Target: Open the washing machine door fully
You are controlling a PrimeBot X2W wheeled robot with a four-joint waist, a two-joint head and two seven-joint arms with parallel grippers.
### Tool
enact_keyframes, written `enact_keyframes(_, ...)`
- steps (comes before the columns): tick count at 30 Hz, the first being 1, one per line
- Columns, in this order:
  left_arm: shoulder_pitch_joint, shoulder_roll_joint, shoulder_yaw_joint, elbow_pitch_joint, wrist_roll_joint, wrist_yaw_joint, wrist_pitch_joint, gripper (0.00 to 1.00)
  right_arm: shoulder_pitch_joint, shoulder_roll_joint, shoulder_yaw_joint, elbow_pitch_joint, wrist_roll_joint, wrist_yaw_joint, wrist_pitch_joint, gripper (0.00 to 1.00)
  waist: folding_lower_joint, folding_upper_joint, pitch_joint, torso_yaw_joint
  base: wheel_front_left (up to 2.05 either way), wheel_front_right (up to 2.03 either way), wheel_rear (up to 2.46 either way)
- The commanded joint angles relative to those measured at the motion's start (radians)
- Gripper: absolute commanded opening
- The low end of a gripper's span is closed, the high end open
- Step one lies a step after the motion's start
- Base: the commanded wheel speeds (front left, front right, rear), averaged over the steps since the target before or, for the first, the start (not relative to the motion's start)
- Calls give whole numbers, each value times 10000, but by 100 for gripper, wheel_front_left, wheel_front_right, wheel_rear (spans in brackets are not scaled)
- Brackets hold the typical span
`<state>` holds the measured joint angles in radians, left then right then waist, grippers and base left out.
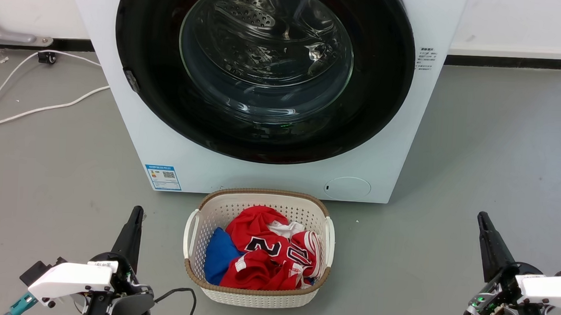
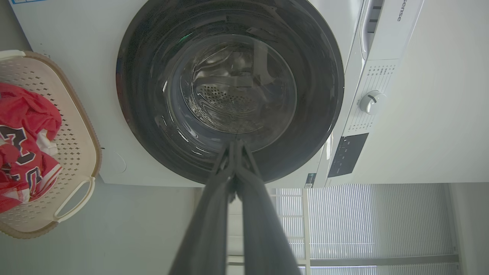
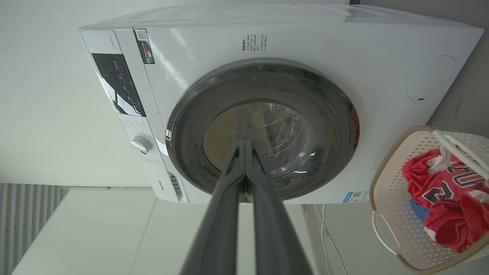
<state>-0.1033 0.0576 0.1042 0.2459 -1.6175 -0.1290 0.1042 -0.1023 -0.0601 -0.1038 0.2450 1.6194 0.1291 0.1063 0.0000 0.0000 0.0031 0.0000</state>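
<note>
The washing machine door (image 1: pixel 141 73) is a big round glossy black disc with a clear glass bowl (image 1: pixel 266 56) at its centre, lying flat against the white machine (image 1: pixel 118 134). Its small latch handle (image 1: pixel 131 81) sits at the left rim. The same door (image 2: pixel 145 76) (image 3: pixel 183 152) faces both wrist cameras. My left gripper (image 1: pixel 137 212) rests low at the lower left, fingers together, well short of the machine. My right gripper (image 1: pixel 483 218) rests at the lower right, also shut and holding nothing. In each wrist view the fingertips (image 2: pixel 236 143) (image 3: pixel 244 143) meet in a point.
A white laundry basket (image 1: pixel 254 297) with red and blue clothes stands on the grey floor right in front of the machine, between my arms. White cables (image 1: pixel 38 109) trail over the floor at the left. A white wall runs behind.
</note>
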Motion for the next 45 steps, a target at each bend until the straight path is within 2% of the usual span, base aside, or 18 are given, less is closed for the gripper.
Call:
enact_keyframes(1,-89,-1,30,6,40,-32,57,0,-106,38,-14,11,-40,29,14,0,0,0,0,0,0,0,0)
enact_keyframes(19,-92,-20,54,8,50,-33,65,0,-109,59,-40,14,-67,29,39,0,0,0,0,0,0,0,0)
enact_keyframes(20,-2,-12,23,0,29,0,31,100,-1,17,-27,0,-13,0,13,100,0,0,0,0,0,0,0)
enact_keyframes(30,58,-37,-382,-168,127,6,-343,100,246,7,148,-278,-256,2,-328,100,0,0,15,-6,0,0,0)
enact_keyframes(36,-12,6,-600,-445,583,4,-611,100,276,-94,295,-493,-746,3,-611,100,0,0,45,-9,0,0,0)
enact_keyframes(45,-109,53,-833,-1152,2623,1,-1005,100,274,-276,422,-914,-2737,5,-1023,100,0,0,92,-13,0,0,0)
